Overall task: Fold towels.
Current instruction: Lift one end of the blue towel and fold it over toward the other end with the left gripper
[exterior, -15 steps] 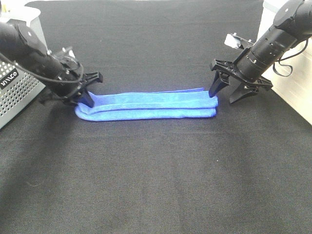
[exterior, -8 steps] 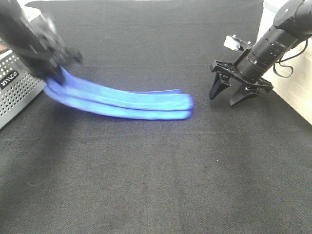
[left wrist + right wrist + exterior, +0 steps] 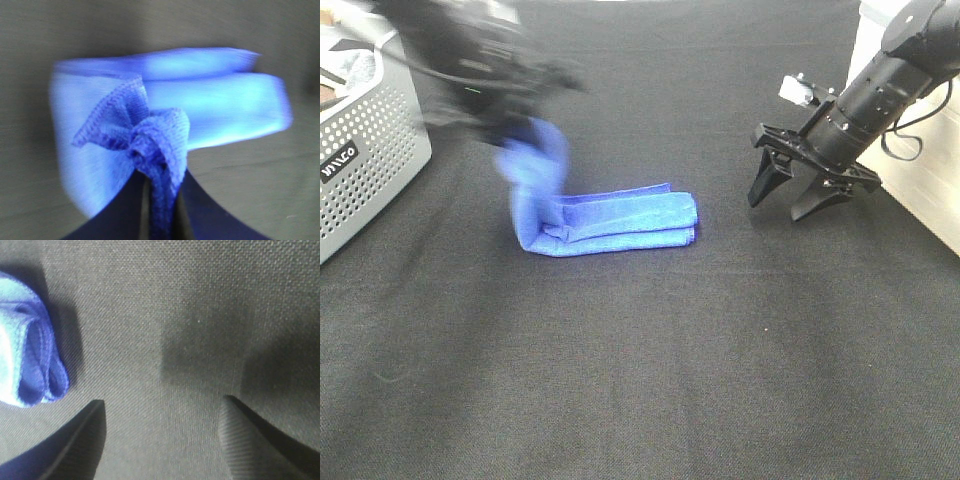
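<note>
On the black table (image 3: 640, 380), the towel (image 3: 620, 218) lies near centre as a long folded band, so the lengthwise folds look done and the crosswise fold looks half made. The left gripper (image 3: 515, 132), at eleven o'clock of it, pinches one end, raised above the rest. The right gripper (image 3: 777, 205), at three o'clock, hovers agape and empty.

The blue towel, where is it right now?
In the high view the blue towel lies left of centre on the black table, its left end lifted by the left hand, between the grey basket and the open right hand.
</note>
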`<action>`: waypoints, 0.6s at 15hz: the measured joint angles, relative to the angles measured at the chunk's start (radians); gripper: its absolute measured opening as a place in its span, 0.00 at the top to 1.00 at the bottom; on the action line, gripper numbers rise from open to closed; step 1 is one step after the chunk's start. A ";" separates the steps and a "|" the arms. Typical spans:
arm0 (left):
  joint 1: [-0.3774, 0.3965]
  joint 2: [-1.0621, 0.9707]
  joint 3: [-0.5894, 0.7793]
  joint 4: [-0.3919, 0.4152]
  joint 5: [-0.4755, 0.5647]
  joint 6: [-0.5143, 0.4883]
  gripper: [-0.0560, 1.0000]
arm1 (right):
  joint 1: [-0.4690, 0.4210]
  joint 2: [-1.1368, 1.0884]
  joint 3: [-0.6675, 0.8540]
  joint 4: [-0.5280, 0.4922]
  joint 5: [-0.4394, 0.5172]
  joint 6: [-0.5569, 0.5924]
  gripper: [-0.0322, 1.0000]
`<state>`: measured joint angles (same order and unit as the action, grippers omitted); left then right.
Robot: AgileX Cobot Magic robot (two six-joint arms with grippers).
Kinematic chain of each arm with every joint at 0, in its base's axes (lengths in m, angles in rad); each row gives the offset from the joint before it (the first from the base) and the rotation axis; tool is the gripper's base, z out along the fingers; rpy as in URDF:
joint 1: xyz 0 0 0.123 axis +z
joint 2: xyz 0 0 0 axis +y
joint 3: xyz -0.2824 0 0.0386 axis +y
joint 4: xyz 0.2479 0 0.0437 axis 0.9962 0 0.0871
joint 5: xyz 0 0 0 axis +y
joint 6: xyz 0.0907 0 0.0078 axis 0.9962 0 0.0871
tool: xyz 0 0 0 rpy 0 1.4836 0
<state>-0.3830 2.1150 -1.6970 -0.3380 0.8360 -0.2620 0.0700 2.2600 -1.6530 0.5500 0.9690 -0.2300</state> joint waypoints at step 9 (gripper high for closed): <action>-0.121 0.269 -0.321 -0.120 0.022 -0.081 0.67 | 0.000 -0.047 0.000 -0.020 0.027 0.000 0.37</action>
<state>-0.5040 2.3840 -2.0180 -0.4580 0.8580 -0.3430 0.0700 2.2130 -1.6530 0.5300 0.9960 -0.2300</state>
